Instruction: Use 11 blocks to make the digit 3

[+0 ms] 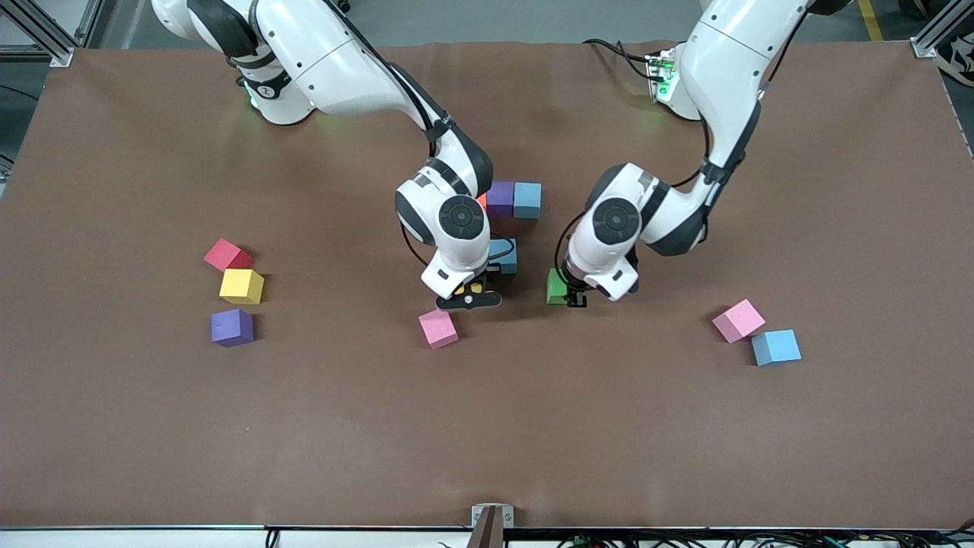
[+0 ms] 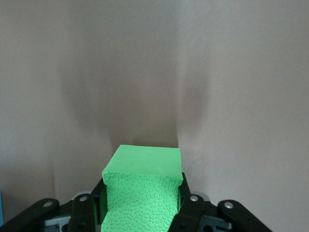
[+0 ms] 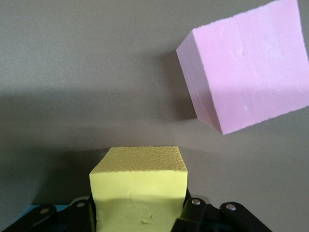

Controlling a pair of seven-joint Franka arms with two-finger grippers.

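My right gripper (image 1: 469, 298) is shut on a yellow block (image 3: 139, 191), low over the mat beside a loose pink block (image 1: 438, 329) (image 3: 246, 67). My left gripper (image 1: 576, 298) is shut on a green block (image 2: 143, 191) (image 1: 557, 287), also close to the mat. Between the arms, a purple block (image 1: 500, 198) and a blue block (image 1: 527, 200) touch in a row. An orange block (image 1: 482, 201) peeks out from under the right arm at that row's end. Another blue block (image 1: 504, 256) sits nearer the camera, partly hidden by the right hand.
Toward the right arm's end lie a red block (image 1: 227, 255), a second yellow block (image 1: 241, 286) and a purple block (image 1: 232, 327). Toward the left arm's end lie a pink block (image 1: 738, 320) and a blue block (image 1: 776, 347). The brown mat (image 1: 487, 434) covers the table.
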